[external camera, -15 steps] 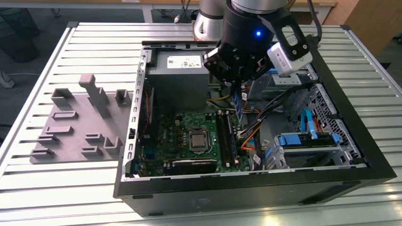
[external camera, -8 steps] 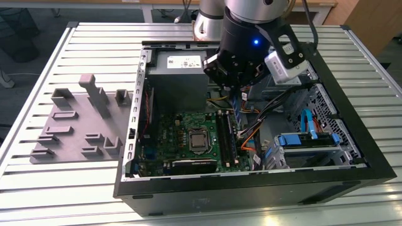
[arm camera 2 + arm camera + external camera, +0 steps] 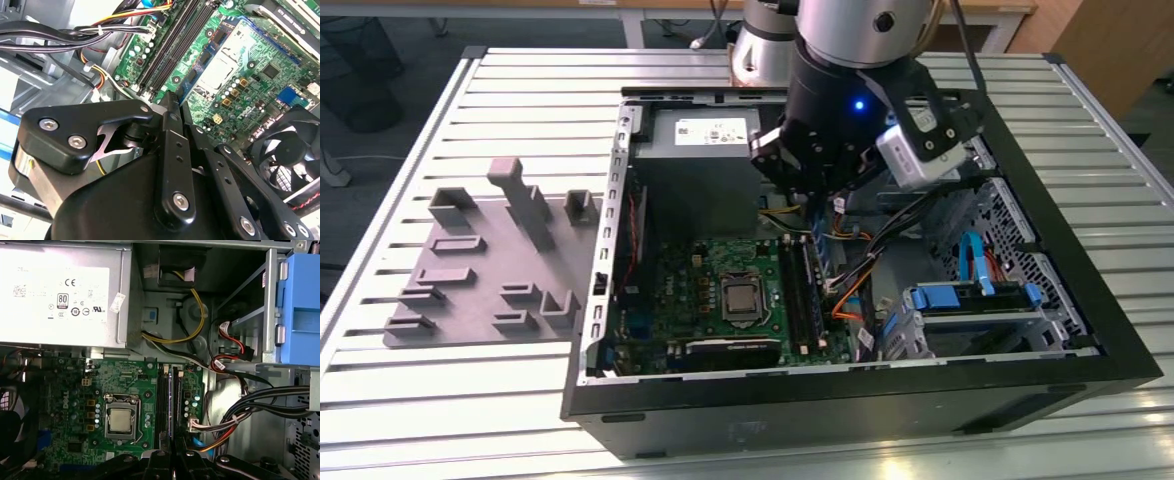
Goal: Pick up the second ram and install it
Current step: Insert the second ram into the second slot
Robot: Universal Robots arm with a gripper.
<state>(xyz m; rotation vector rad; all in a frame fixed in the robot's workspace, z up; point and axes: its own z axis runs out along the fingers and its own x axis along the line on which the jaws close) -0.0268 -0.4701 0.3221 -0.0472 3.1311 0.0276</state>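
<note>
While hovering mid-frame over the slots (image 3: pixel 167 395), gripper (image 3: pixel 170 102) pinches the ram (image 3: pixel 172 385).
Seating step; needs squaring to slot.

Open motherboard (image 3: pixel 720 290) offers clear access from above inside the case (image 3: pixel 1067 250), hemmed by the power supply (image 3: pixel 700 160), drive cage (image 3: pixel 981 310) and trailing cables (image 3: pixel 881 245).
</note>
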